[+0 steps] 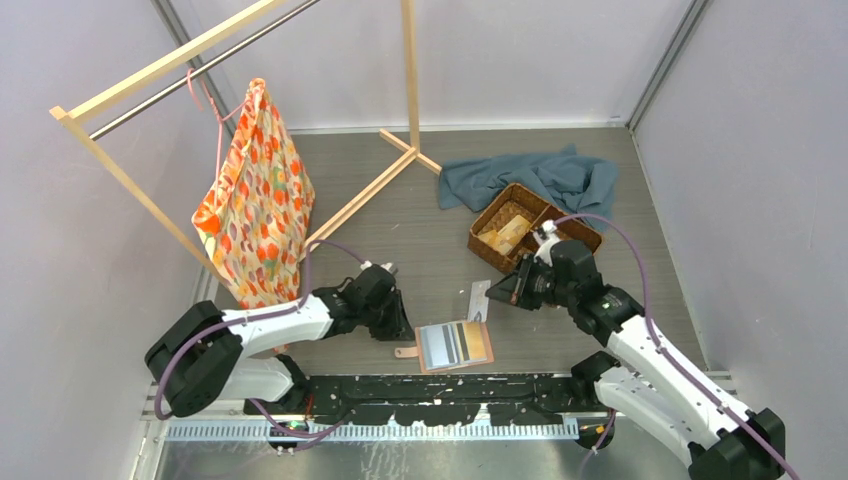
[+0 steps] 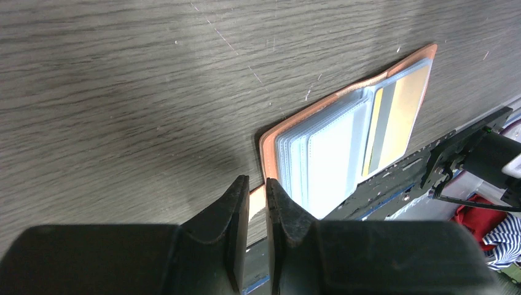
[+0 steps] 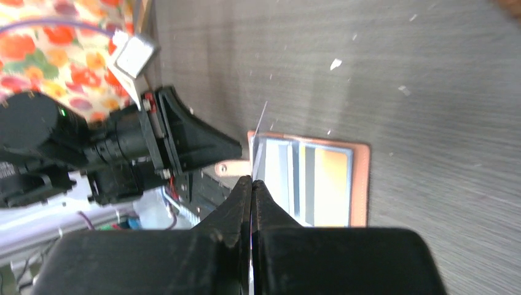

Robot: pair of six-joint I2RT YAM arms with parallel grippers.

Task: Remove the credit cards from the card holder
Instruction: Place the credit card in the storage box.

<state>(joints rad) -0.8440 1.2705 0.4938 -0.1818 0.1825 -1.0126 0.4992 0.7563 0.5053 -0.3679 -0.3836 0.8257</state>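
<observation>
- Credit cards: one pale card (image 1: 479,300) is out of the holder, held on edge between the right jaws, which are pressed together on it at about 1 o'clock from the card holder (image 1: 455,346).
- A gold card (image 2: 402,117) shows inside the clear sleeves (image 2: 332,160), so the job is not finished.
- The card holder lies open, lining upward, at 6 o'clock on the table (image 1: 420,230), close to the near edge.
- The left jaws sit at the holder's 9 o'clock side, nearly together. They are just beside and above the snap tab (image 1: 405,351), not gripping it.
- Handling, as I judge it: the cards are light, stiff and slick, and a shallow pinch would let them slide. I would take each by its exposed short edge and draw it along the sleeve's line.
- The holder is light and floppy and would drag along with a card unless pinned, so a tab hold matters.
- The sleeves are thin film, and a jaw tip could snag them.
</observation>
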